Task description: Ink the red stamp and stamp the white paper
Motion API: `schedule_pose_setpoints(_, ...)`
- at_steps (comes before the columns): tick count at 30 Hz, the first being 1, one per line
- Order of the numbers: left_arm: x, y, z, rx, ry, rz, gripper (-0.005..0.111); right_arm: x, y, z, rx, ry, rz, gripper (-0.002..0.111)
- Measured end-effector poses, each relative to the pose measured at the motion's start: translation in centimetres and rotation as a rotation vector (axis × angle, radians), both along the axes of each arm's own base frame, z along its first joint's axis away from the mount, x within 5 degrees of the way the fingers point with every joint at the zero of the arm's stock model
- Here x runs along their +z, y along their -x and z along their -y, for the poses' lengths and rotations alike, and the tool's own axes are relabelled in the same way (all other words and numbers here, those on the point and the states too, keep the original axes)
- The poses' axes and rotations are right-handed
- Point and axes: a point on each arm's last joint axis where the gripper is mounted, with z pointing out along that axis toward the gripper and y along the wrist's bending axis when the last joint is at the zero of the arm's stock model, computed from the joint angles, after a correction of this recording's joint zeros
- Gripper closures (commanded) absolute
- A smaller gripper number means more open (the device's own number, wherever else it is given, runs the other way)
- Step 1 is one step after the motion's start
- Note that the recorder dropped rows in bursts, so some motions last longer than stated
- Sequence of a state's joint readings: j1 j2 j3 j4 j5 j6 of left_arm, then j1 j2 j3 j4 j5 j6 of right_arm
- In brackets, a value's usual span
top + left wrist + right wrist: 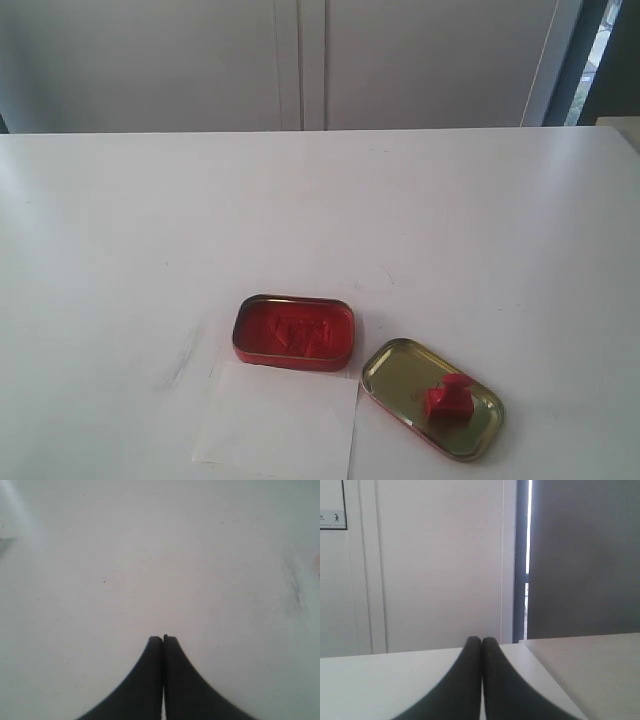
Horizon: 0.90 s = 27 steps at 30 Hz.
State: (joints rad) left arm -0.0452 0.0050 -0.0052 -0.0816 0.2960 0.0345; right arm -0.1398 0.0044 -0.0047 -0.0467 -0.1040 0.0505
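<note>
The red stamp (448,397) lies tipped on its side inside the gold tin lid (400,371), near the table's front right. To its left stands the open red ink tin (294,332). The white paper (277,421) lies flat in front of that tin; no print shows on it. Neither arm appears in the exterior view. In the left wrist view my left gripper (163,638) is shut over bare white table, holding nothing. My right gripper (481,640) is shut too, empty, pointing level across the table toward a wall.
The white table (320,220) stretches back to a pale wall with cabinet doors. A faint grey smudge (180,362) marks the surface left of the paper. In the right wrist view a second tabletop (600,670) adjoins at the right.
</note>
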Motion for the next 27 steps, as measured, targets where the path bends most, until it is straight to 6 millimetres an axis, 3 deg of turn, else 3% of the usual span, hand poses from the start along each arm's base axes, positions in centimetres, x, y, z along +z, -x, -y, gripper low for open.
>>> schedule_pose_setpoints(18,0.0,0.0,0.0,0.000,0.000,0.000,0.107,0.4,0.1,0.0,0.001,0.002,0.026,0.108)
schedule_pose_setpoints(27,0.0,0.0,0.0,0.000,0.000,0.000,0.107,4.9,1.3,-0.1,-0.006,0.003,0.041,0.108)
